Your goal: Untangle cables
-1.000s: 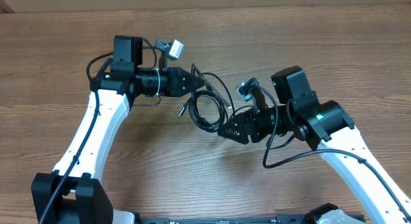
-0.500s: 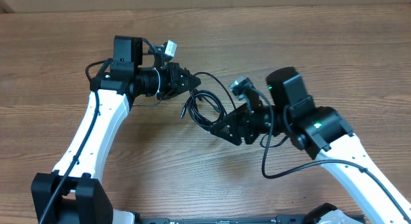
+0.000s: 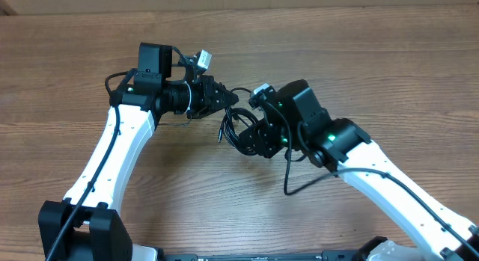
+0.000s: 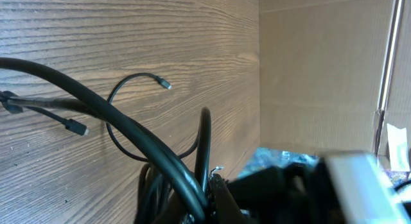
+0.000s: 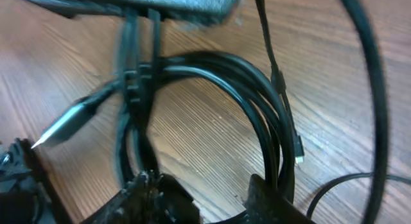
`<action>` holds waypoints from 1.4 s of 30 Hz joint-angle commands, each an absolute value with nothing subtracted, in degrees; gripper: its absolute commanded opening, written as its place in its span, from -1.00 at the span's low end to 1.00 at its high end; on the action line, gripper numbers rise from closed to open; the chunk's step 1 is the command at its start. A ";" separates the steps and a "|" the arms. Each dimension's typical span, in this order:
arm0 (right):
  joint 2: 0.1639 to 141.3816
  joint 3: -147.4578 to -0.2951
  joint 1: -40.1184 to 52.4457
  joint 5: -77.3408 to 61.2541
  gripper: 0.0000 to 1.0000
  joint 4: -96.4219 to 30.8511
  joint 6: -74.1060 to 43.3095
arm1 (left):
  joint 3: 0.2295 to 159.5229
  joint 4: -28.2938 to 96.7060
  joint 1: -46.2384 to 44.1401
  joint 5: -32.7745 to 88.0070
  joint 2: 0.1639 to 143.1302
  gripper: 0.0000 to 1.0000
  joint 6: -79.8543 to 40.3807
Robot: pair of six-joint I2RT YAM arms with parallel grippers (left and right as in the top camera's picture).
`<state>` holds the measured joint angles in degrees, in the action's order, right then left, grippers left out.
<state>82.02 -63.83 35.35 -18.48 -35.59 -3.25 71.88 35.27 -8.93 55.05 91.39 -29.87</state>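
Right gripper (image 3: 253, 138) has swung left onto the cables (image 3: 234, 135), jaws apart astride the coil. Left gripper (image 3: 229, 99), just beyond the coil, is clamped on several strands leading down into it.

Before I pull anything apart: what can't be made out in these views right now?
- Crossings inside the bundle of thin black flexible cables: overhead, too small, partly under the right arm.
- Right pincer touching a strand or not: right wrist view is blurred.
- Left pincer tips: off the bottom edge in left wrist view, tiny overhead.
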 commanded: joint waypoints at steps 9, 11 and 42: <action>82.39 -64.27 35.40 -24.14 -0.07 -35.79 -1.41 | 72.49 35.92 -9.41 56.40 89.69 -0.92 -20.60; 81.12 -64.66 35.40 -24.58 -0.03 -36.56 -1.39 | 72.49 36.25 -9.41 56.40 89.69 -0.92 -18.46; 86.70 -64.47 39.22 -22.02 -0.85 -32.03 2.44 | 72.49 36.42 -9.41 61.47 89.69 -0.92 -22.46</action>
<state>86.87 -63.83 39.40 -22.92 -32.34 2.37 71.88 36.45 -9.04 58.94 91.39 -21.50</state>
